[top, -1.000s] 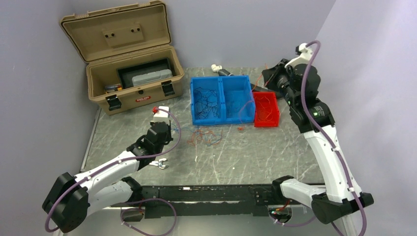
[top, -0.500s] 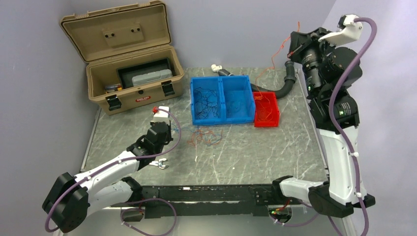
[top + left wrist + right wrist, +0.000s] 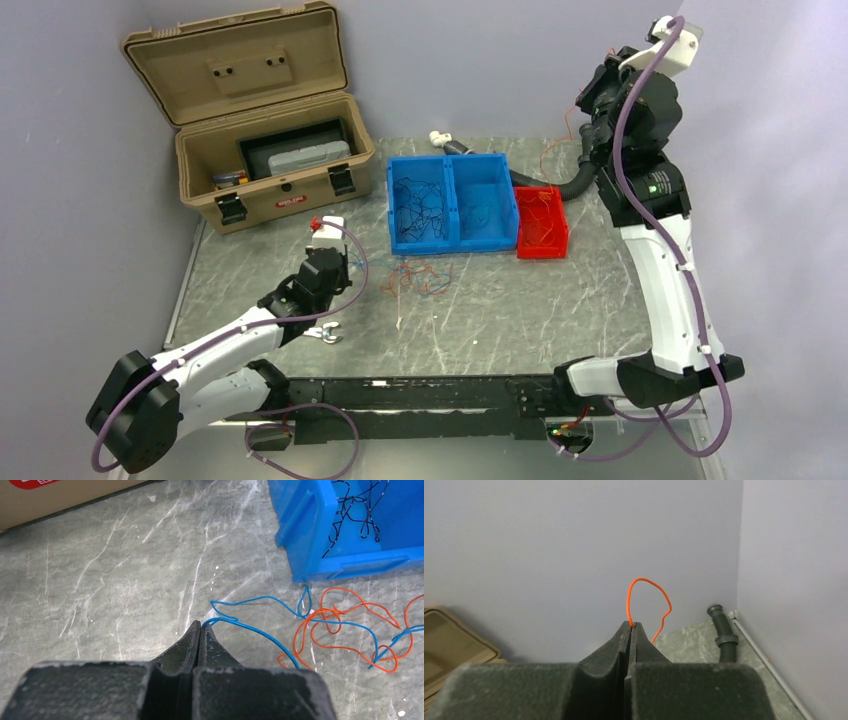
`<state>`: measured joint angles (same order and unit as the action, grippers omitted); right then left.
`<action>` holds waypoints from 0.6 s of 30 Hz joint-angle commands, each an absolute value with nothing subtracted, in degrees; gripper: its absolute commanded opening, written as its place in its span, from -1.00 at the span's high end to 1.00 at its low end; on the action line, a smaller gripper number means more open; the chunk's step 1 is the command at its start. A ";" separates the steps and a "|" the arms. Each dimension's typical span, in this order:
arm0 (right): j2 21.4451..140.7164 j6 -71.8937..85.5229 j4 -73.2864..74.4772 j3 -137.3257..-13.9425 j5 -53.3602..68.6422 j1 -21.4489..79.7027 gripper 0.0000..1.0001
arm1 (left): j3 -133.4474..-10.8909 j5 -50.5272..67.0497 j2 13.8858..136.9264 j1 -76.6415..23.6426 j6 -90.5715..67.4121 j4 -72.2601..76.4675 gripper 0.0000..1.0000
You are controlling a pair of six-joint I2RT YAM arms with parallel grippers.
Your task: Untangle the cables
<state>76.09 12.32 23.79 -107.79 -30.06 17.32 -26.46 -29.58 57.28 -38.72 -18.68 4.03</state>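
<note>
A loose tangle of thin blue and orange cables point(image 3: 412, 278) lies on the marble table in front of the blue bin; in the left wrist view it is on the right point(image 3: 345, 630). My left gripper point(image 3: 345, 265) point(image 3: 200, 624) is low over the table, just left of the tangle, with its jaws shut on the end of a blue cable point(image 3: 260, 632) that runs into the tangle. My right gripper point(image 3: 590, 105) point(image 3: 631, 625) is raised high at the back right. It is shut on a thin orange cable point(image 3: 649, 587) that loops above its tips and hangs down point(image 3: 568, 128).
A blue two-part bin point(image 3: 452, 243) holds black cables on the left and blue ones on the right. A red bin point(image 3: 541, 249) with orange cables stands beside it. An open tan toolbox point(image 3: 200, 170) is at the back left. A black corrugated hose point(image 3: 575, 185) point(image 3: 723, 635) lies at the back right.
My right arm has lifted from over the red bin up towards the back wall, carrying the orange cable. Its wrist has then turned. The left arm and the tangle have not moved.
</note>
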 commanded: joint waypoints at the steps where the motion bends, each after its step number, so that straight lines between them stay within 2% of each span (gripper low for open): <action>1: 75.63 10.51 19.81 -103.97 -34.45 16.31 1.00 | -27.68 -29.85 57.77 -38.82 -17.90 5.86 1.00; 18: 75.20 24.72 15.37 -71.79 -25.07 9.44 1.00 | -28.03 -29.44 58.19 -38.82 -17.76 5.77 1.00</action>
<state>75.55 19.18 19.25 -76.84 -28.01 9.67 -26.46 -29.58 58.08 -38.72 -18.50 4.01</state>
